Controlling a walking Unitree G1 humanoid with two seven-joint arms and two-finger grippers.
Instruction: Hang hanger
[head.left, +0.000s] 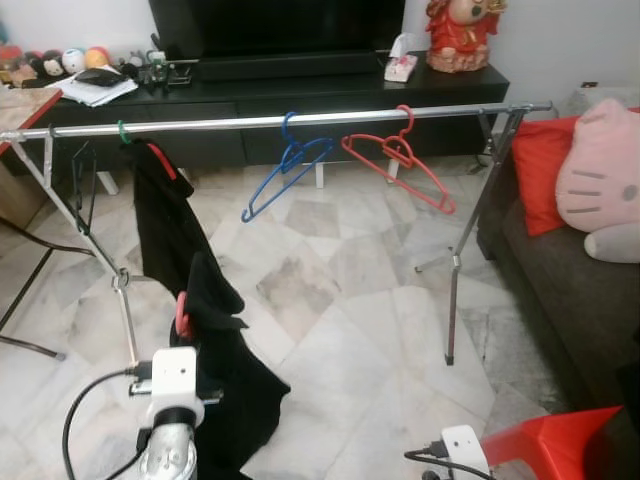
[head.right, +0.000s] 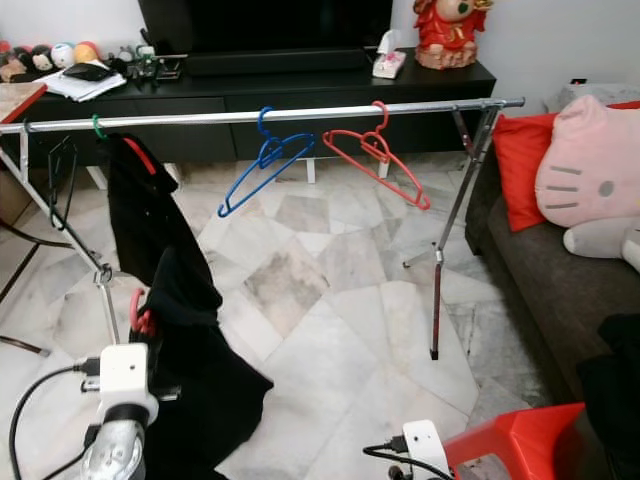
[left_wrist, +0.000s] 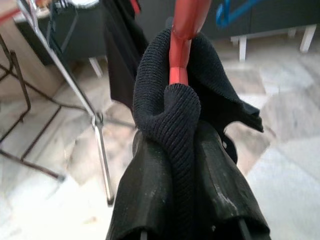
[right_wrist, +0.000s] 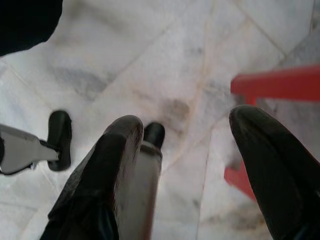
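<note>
A silver clothes rail (head.left: 300, 118) spans the room ahead. A blue hanger (head.left: 285, 170) and a red hanger (head.left: 400, 160) hang empty on it near the middle. At its left end a green hook (head.left: 123, 131) sits on the bar, with a black garment (head.left: 170, 240) draped down from there towards me. My left gripper (left_wrist: 185, 165) is shut on a fold of another black knit cloth and on the red hanger bar (left_wrist: 182, 45) wrapped in it, low and in front of the rail. My right gripper (right_wrist: 185, 125) hangs open over the floor with nothing between its fingers.
A red plastic stool (head.left: 560, 445) stands close by my right arm. A dark sofa (head.left: 570, 290) with a red cushion (head.left: 540, 170) and a pink plush (head.left: 600, 175) lines the right side. Behind the rail runs a black TV cabinet (head.left: 300, 90). Marble floor lies between.
</note>
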